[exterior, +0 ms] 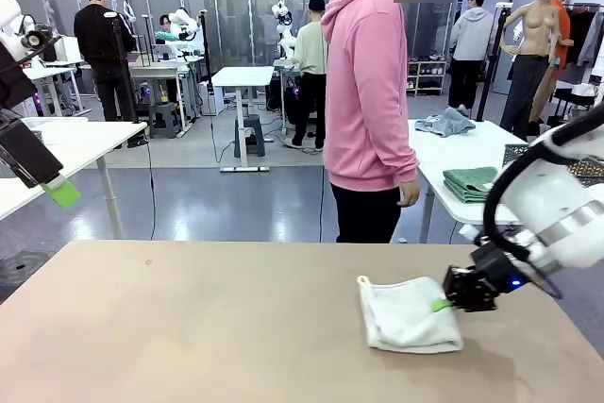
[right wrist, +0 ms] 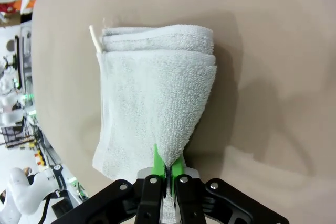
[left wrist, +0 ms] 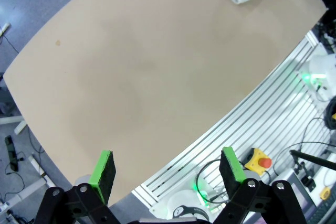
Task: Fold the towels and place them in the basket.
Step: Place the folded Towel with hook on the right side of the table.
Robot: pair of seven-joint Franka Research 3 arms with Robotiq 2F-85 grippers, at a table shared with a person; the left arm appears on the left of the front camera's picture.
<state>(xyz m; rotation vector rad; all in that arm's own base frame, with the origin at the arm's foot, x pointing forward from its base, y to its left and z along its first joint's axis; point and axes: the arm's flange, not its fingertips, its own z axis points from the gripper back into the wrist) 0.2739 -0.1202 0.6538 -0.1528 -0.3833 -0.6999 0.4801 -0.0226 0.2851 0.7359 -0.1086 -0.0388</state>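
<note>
In the front view, the right gripper [exterior: 441,306] is clamped on the edge of a folded off-white towel [exterior: 406,316] lying on the table [exterior: 189,327]. A dark mesh basket [exterior: 515,154] is partly seen on the far table [exterior: 453,153], its contents indiscernible. In the left wrist view, the left gripper [left wrist: 168,163] is held wide apart above the table. In the right wrist view, the towel's corner is pinched between the pads.

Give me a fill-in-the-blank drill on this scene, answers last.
The folded towel lies on the ____. The right hand pinches its edge, jaws ____. The left hand holds nothing, jaws ____.
Missing words: table; shut; open.
</note>
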